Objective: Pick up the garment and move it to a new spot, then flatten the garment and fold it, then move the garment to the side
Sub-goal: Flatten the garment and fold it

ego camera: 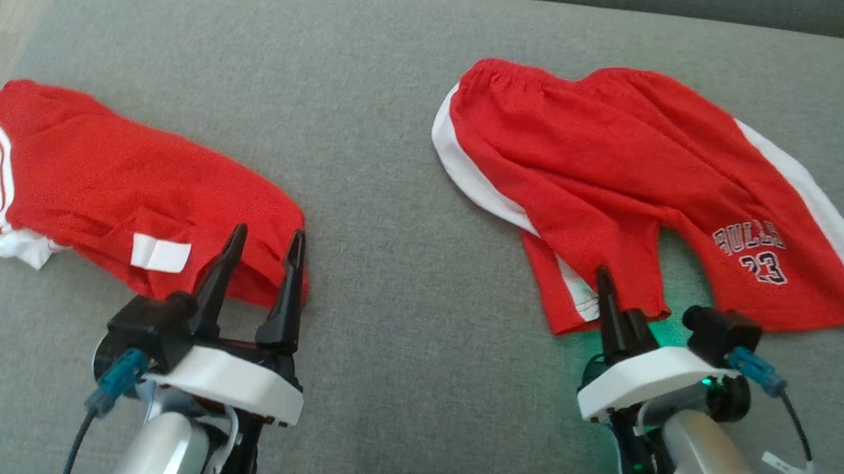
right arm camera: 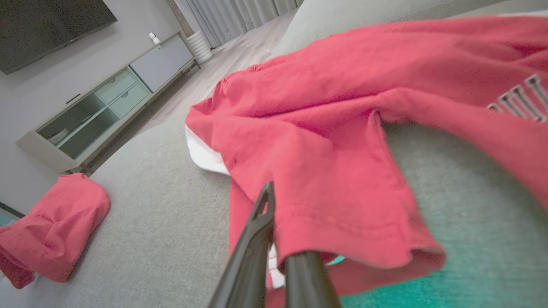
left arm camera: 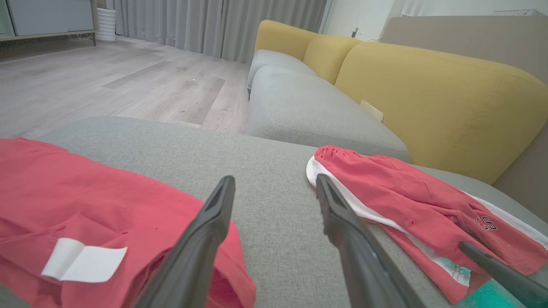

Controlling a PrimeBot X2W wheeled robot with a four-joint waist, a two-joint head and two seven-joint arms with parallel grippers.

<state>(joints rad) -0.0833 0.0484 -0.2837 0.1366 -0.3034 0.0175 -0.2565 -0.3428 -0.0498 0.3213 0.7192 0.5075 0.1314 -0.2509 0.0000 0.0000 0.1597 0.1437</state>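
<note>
Upholstery (ego camera: 376, 387), grey and coarsely woven, spreads flat under everything on my head feed. On its right half lie the red shorts (ego camera: 615, 163), thin soft jersey, rumpled, with white side stripes (ego camera: 820, 206). Their gathered waistband sits at the far side and both legs run back toward me, so the long axis slants from far left to near right. On my left rests a folded red garment (ego camera: 110, 176), a lumpy oblong. The left gripper (ego camera: 267, 241) has its fingers spread apart at that garment's near edge. My right gripper (ego camera: 605, 282) is pinched together on the hem of the nearer shorts leg. A white label (ego camera: 160, 253) lies on the folded piece, and the number 23 (ego camera: 763, 267) marks the other leg.
</note>
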